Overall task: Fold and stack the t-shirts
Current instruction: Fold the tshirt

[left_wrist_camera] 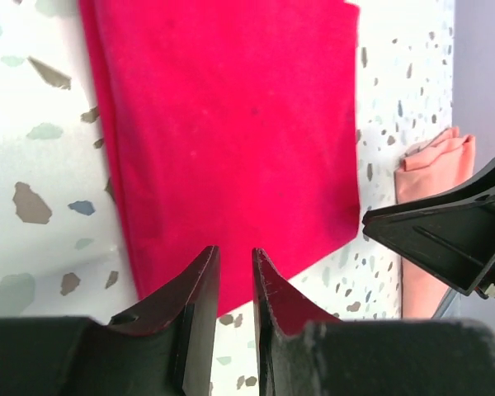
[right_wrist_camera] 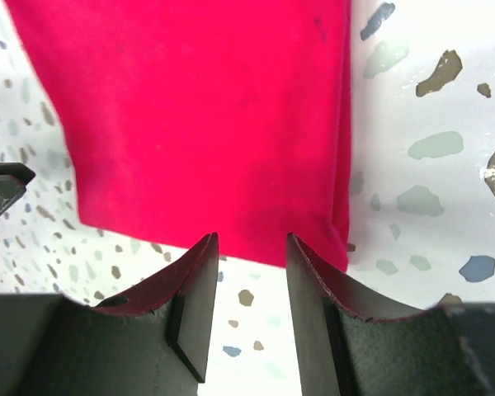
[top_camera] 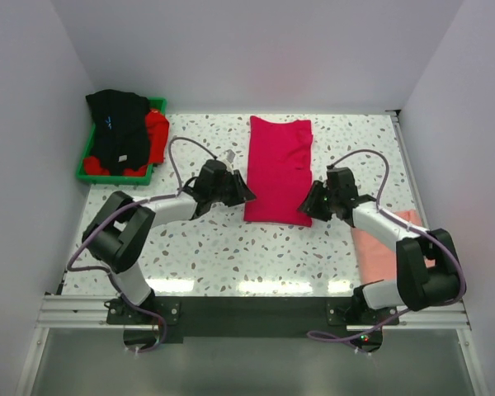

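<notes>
- The speckled table [top_camera: 231,256] carries the whole job, and its middle is kept as the folding area, within reach of both arms.
- The crimson-pink t-shirt [top_camera: 278,169] lies flat there as a long narrow strip running away from the arms. Its sides are already folded in, so I judge that the lengthwise fold comes next.
- The green tray [top_camera: 115,177] sits at the far left corner, well apart from the work. It holds a black t-shirt [top_camera: 120,124] draped over a bright red t-shirt [top_camera: 157,132], both unfolded and seemingly waiting their turn.
- The salmon-pink t-shirt [top_camera: 384,247] lies folded on the right side of the table, partly hidden under the right arm. It looks like the start of the stack.
- The left gripper [top_camera: 246,195] sits low at the strip's near left corner. Its wrist view shows the jaws parted by a narrow gap, with no cloth between them.
- The right gripper [top_camera: 307,205] mirrors it at the near right corner, with its jaws wider apart and also empty. The hem lies just beyond its fingertips [right_wrist_camera: 200,272].
- This pairing at the two near corners suits lifting the hem evenly and carrying it over.
- Nothing lies between the jaws and the hem. The one constraint I see is the right arm resting over the salmon-pink shirt, which a careless sweep could drag.
</notes>
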### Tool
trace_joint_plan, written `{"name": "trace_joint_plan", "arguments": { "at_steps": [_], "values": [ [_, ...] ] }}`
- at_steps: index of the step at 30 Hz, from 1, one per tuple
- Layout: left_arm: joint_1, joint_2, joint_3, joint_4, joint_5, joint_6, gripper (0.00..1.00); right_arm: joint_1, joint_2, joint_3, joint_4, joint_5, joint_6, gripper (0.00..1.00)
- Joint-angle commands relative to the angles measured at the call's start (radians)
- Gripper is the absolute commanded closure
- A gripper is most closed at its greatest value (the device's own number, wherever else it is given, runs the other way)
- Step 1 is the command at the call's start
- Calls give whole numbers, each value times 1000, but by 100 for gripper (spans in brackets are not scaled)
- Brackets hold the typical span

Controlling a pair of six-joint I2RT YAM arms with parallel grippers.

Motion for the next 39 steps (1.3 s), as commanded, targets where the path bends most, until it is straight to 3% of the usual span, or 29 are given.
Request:
{"name": "trace_joint_plan", "arguments": {
  "at_steps": [1,7,15,27,33,39],
  "values": [
    [-60,-57,43,-50,-53,47,73,10,-59,47,-44,17,-19,59],
    [-137,18,51,6,-39,29,74,41,-48,33,-1,-6,6,64],
    [-160,115,-6,57,-51,-17,76,53,53,-75,85,3,31,71],
    [-155,-33,-121,65,-64,-29,74,-37,-144,-172,16,8,40,72],
    [-126,-168,-198,45,-94,-44,63,-106,-212,-159,-53,-35,9,69],
    [-75,-238,-307,88,-84,-63,41,-106,-198,-188,-13,-66,17,59]
  ]
}}
